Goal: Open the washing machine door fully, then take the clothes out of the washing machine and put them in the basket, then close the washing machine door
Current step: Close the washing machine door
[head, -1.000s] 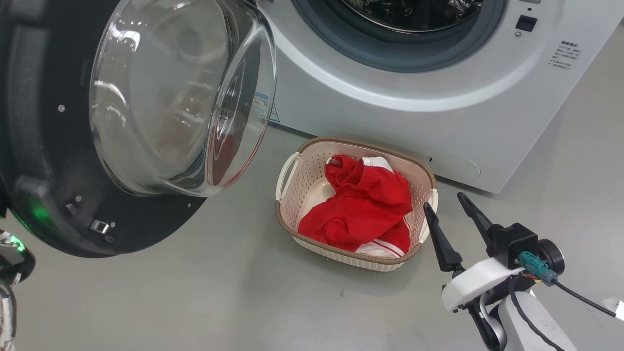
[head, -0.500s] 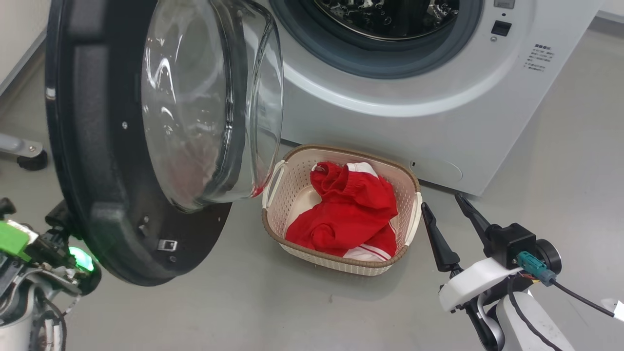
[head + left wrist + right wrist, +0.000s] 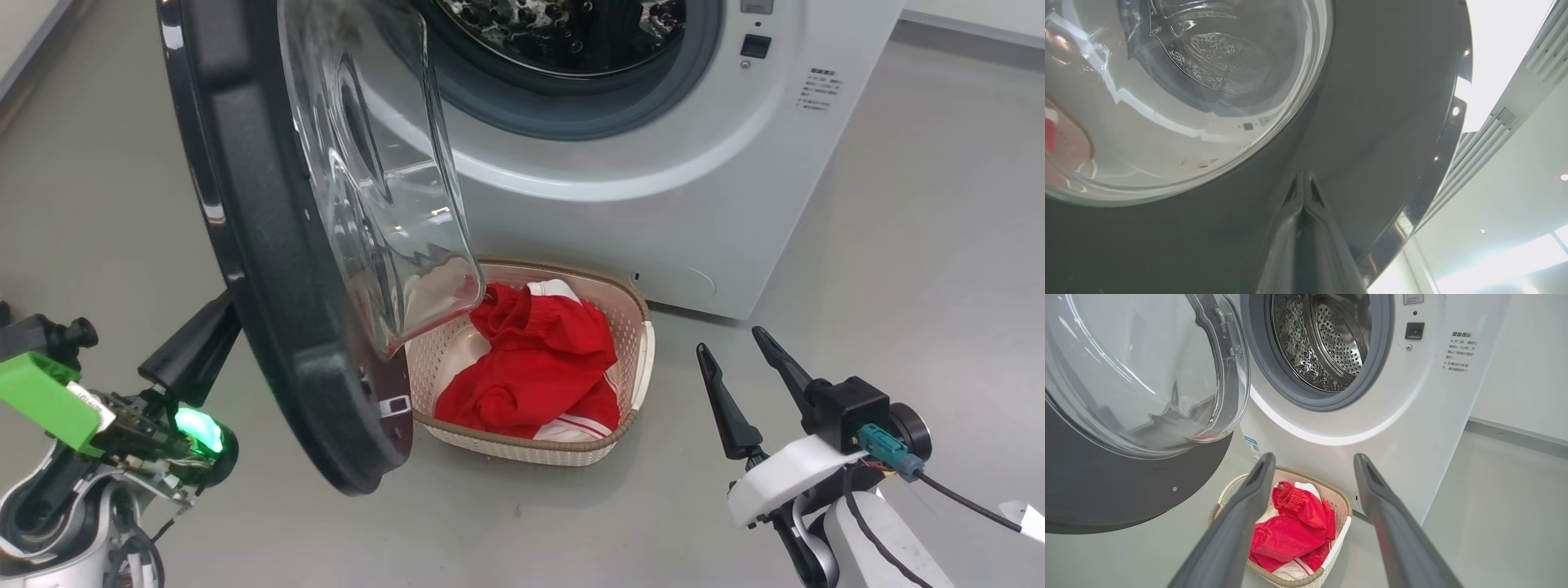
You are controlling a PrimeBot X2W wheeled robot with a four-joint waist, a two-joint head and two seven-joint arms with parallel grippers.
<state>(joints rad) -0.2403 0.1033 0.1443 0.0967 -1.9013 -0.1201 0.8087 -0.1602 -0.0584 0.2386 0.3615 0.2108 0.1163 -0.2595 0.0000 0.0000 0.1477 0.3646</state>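
- I am holding my left gripper point(image 3: 1303, 183) with its jaws pressed together, nothing between them.
- My left arm is reaching up from low on my left, its fingers slanting up and to the right towards the outer black face of the washing machine door point(image 3: 269, 310); in the left wrist view the tips seem to be touching that face just outside the glass bowl point(image 3: 384, 204).
- The door is standing partly open, edge-on to my head, its lower rim hanging over the left end of the basket point(image 3: 630, 343).
- I am holding my right gripper point(image 3: 728, 339) with its jaws spread wide and empty, raised above the floor point(image 3: 898, 245) to the right of the basket, fingers pointing at the washing machine point(image 3: 653, 204).
- The clothes point(image 3: 539, 367) are lying bunched in the basket, which is sitting on the floor just in front of the machine's lower front panel.
- The drum point(image 3: 1331, 339) is showing bare perforated steel.
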